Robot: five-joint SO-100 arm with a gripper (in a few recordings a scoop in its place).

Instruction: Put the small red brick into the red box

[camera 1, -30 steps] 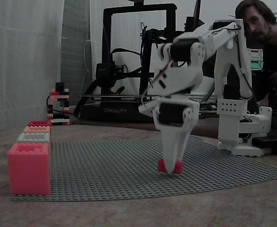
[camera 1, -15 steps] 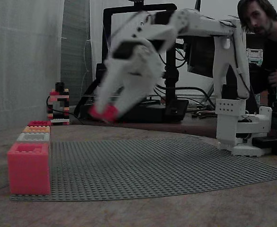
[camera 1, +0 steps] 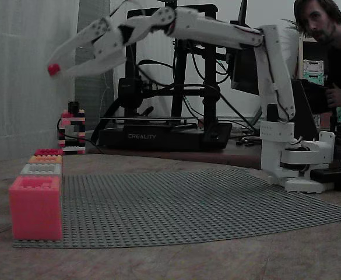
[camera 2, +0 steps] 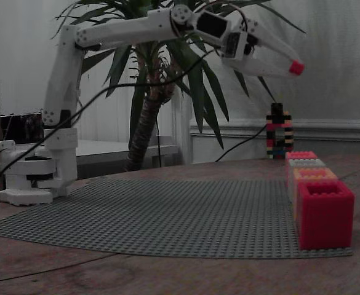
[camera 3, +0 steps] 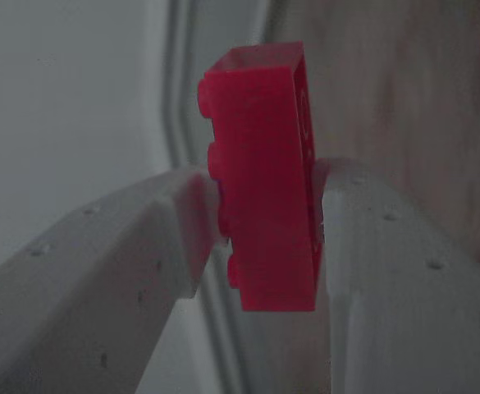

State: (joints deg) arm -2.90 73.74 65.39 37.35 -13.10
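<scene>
My gripper (camera 1: 54, 69) is raised high on an outstretched white arm, shut on a small red brick (camera 1: 53, 69). In the other fixed view the small red brick (camera 2: 296, 67) shows at the tips of my gripper (camera 2: 295, 67), high above the row of boxes. The wrist view shows the red brick (camera 3: 264, 176) clamped upright between the two white fingers (camera 3: 141, 271). The red box (camera 1: 35, 207) stands open-topped at the left back corner of the grey baseplate (camera 1: 182, 204), far below the brick; in the other fixed view the red box (camera 2: 325, 212) is at the right.
Behind the pink box stand a grey box (camera 1: 41, 170), an orange box (camera 1: 45, 159) and the red one (camera 1: 48, 152). A small brick tower (camera 1: 72, 131) stands further back. A 3D printer (camera 1: 164, 131) and a person (camera 1: 327, 46) are behind the table; a plant (camera 2: 161, 92) shows elsewhere.
The arm lifted the red brick off the baseplate's middle and swung it up and to the left in the fixed view, stretching out high above the boxes.
</scene>
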